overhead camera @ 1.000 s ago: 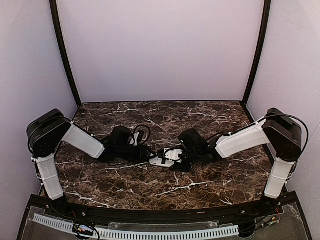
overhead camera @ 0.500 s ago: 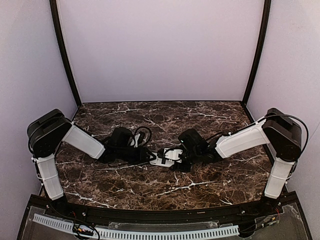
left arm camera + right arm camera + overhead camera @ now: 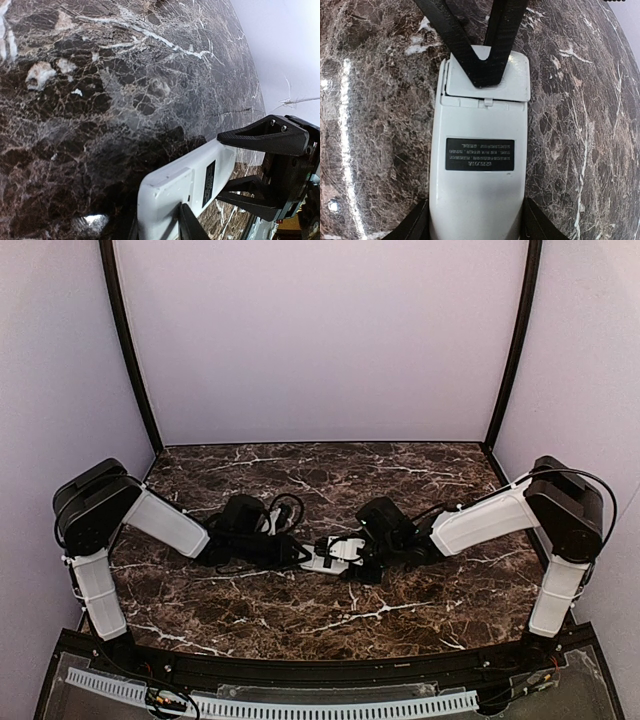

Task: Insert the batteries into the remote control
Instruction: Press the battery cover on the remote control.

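Looking down on its plain white back, we find the remote control [image 3: 477, 180] lying face-down on the marble surface [image 3: 375, 100], between the two claws. The right claw [image 3: 475, 201] straddles the remote's label end, one finger against each long side, jaws spread just to the remote's width and closed on the body. The left claw [image 3: 485, 75] comes in over the opposite end, its fingers narrowing to a point on the battery cover [image 3: 512, 82]. Whether the tips meet or nip the cover's lip we cannot tell. The cover sits askew, out of its seat, its latch tab toward the black label [image 3: 479, 154]. We see no batteries around the remote.

We judge the remote light, rigid and slick: smooth hard plastic that would skate on polished marble if pushed from one end alone. The hold on the long sides near the label therefore seems right, clear of the cover's travel. The cover is thin and its tab could snap, so pressing beside the tab and sliding beats prying. We expect the batteries to be small and to roll.
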Controlling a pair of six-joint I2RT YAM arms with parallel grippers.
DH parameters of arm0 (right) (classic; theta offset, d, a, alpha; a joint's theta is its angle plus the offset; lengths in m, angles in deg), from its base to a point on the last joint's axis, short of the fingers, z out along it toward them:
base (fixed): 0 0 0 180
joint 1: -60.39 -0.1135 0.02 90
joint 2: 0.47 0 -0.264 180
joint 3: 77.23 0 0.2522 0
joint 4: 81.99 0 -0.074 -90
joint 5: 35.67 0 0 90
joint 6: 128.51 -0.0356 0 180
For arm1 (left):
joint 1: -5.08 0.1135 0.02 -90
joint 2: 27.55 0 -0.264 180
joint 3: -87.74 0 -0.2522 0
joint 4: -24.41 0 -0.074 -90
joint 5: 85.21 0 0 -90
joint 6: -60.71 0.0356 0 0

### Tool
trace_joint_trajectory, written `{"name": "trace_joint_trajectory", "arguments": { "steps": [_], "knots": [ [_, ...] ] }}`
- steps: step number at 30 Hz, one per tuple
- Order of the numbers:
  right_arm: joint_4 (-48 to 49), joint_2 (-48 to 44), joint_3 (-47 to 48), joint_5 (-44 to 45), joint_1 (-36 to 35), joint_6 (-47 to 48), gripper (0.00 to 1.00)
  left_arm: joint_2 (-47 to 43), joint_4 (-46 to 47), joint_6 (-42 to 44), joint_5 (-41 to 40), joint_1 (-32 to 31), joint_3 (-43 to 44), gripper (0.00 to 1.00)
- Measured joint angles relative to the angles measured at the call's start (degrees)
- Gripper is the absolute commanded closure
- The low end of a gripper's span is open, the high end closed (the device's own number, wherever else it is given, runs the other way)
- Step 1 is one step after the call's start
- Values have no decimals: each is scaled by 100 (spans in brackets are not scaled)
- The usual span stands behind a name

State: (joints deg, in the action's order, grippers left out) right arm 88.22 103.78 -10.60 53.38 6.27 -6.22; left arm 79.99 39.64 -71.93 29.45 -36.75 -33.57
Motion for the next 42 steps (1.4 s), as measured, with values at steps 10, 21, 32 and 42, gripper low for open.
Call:
{"name": "trace_joint_trajectory", "arguments": {
  "steps": [10, 21, 32, 42],
  "knots": [
    [-31, 11, 31, 17, 0, 0, 95, -48, -85, -4, 4, 2, 7, 75],
    [-146, 11, 70, 7, 9, -201, 96, 127, -162, -26, -2, -9, 186, 73],
    [-151, 11, 70, -24, 37, -302, 96, 188, -251, -15, -116, -72, 348, 66],
    [-155, 11, 70, -85, 70, -378, 96, 188, -345, 52, -173, -98, 415, 61]
  ]
}}
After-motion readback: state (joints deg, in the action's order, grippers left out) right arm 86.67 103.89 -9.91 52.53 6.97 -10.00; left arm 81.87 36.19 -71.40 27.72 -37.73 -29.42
